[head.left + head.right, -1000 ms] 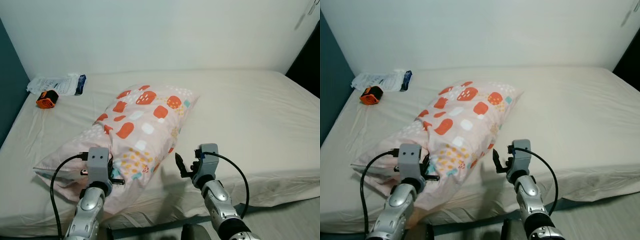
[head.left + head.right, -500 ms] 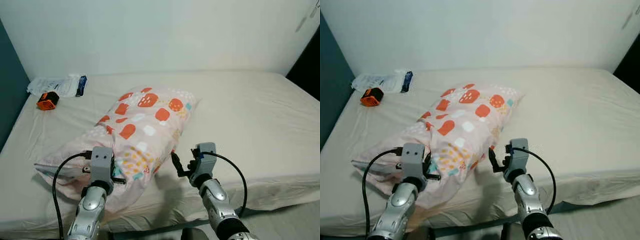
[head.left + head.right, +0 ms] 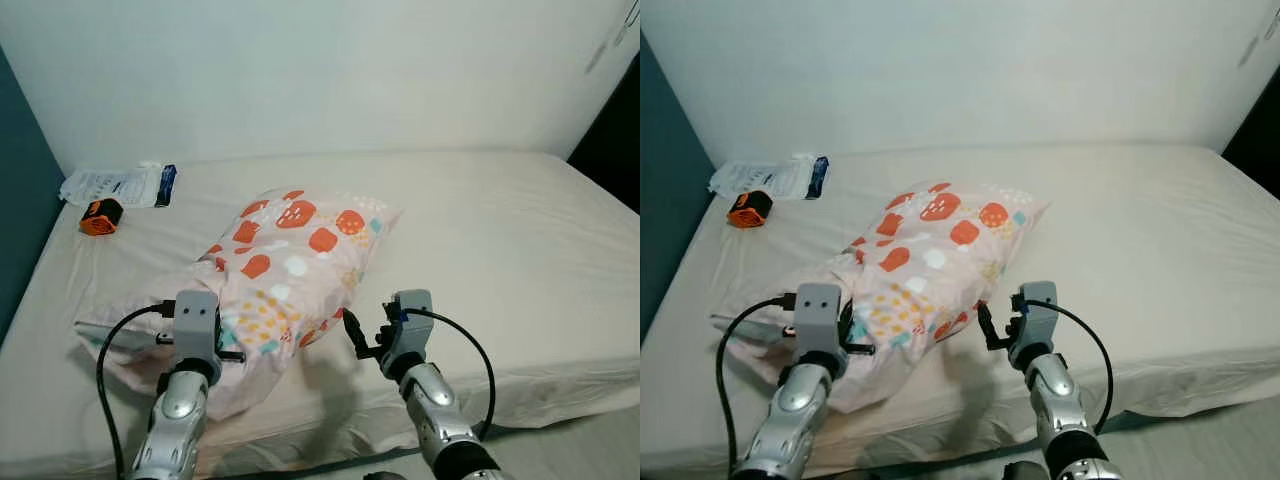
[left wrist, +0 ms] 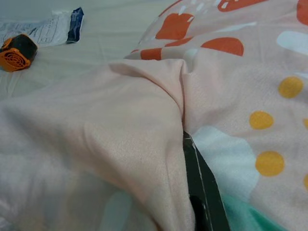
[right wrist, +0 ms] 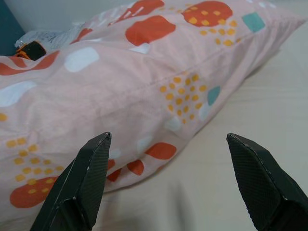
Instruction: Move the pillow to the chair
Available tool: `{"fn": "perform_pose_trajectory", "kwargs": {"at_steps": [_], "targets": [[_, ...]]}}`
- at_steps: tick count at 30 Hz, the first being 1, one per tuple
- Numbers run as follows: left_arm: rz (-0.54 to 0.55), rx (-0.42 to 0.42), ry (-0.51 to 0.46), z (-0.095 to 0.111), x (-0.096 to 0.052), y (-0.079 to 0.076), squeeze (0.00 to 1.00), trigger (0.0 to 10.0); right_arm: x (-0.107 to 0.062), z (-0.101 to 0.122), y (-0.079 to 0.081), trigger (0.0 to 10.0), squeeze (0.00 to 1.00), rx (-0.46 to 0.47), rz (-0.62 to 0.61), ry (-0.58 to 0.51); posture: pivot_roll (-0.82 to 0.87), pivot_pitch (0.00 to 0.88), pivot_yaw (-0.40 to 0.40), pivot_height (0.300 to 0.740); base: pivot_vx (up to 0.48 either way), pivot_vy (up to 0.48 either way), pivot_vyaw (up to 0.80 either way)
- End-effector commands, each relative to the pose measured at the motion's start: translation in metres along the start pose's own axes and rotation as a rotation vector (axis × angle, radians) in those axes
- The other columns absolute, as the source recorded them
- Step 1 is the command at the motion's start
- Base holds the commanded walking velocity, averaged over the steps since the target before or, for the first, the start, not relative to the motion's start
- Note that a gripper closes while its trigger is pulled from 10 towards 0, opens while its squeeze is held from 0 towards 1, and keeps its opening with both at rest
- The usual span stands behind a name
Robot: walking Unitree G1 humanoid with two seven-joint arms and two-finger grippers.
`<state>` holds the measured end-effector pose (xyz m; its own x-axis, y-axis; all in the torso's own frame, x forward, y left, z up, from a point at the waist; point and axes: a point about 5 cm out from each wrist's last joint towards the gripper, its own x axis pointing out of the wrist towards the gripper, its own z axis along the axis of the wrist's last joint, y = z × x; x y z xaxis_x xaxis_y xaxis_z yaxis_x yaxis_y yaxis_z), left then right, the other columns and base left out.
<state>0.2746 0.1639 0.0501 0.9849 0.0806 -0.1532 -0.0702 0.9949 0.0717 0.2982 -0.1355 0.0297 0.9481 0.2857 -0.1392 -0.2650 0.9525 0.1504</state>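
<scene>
No words, numbers or brand marks can be read anywhere. The white packet (image 3: pixel 108 185) at ten o'clock on the bed (image 3: pixel 500 230) carries print, but it is too small to make out.

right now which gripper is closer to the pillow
Left. The left gripper is buried in the pillow fabric; the right gripper hovers open just short of its edge.

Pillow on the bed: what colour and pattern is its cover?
The pillow is pale pink with orange-red, white, teal and yellow-dotted patches, clearest in the right wrist view.
</scene>
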Motion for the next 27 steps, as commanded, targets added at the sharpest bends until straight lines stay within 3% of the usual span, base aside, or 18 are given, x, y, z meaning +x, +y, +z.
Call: {"fn": "perform_pose_trajectory", "kwargs": {"at_steps": [1,16,27], "targets": [[-0.003,0.011,-0.025,0.004,0.002,0.002,0.0,10.0,0.0,0.001,0.0,10.0,0.0,-0.017,-0.004,-0.011,0.06,0.0,-0.102,0.641,0.0,0.0,0.0],[0.005,0.008,-0.02,0.0,-0.002,0.005,0.0,10.0,0.0,0.004,0.0,10.0,0.0,0.0,0.038,-0.02,0.06,0.0,-0.107,0.641,0.0,0.0,0.0],[0.019,0.004,-0.034,0.002,0.001,0.009,0.0,10.0,0.003,0.004,0.009,10.0,0.0,0.038,0.1,-0.035,0.07,0.0,-0.116,0.681,0.0,0.0,0.0]]}}
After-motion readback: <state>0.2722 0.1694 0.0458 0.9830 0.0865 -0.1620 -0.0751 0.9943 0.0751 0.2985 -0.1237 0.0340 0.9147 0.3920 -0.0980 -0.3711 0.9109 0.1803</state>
